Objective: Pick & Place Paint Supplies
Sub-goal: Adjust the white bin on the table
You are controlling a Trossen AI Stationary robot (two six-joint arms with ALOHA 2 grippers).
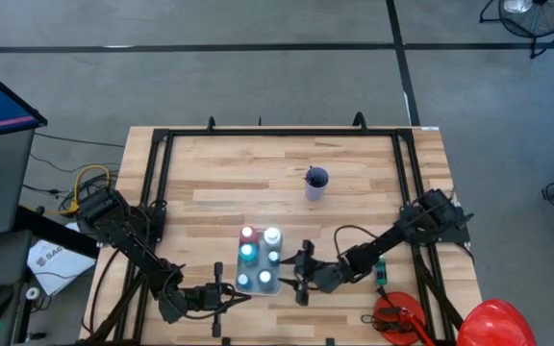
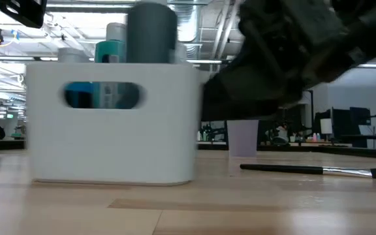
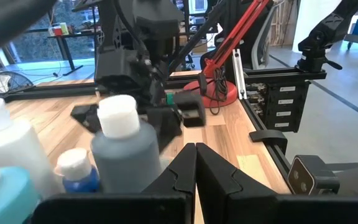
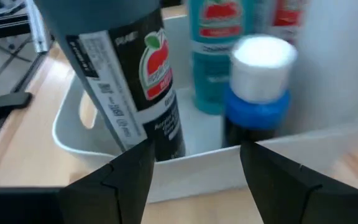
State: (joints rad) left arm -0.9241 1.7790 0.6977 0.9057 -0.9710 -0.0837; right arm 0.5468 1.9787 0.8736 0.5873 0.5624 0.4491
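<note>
Butcher-block table (image 1: 354, 192), grey floor around, monitor at left. Paint bottles (image 1: 260, 258) upright in white caddy (image 2: 109, 130); brush (image 2: 312, 170) flat on wood. Right gripper (image 1: 301, 272) fingers apart beside caddy; left gripper (image 1: 221, 298) pinched together.

Even overhead light falls on the table (image 1: 354, 159), bright and soft, with only faint shadows under the arms. In the low view the ceiling lamps glare behind the white bin (image 2: 113, 124), which is soft with blur (as is the dark arm mass beside it). The right wrist view blurs the nearest bottle (image 4: 126, 74); the left wrist view shows bright windows behind.
</note>
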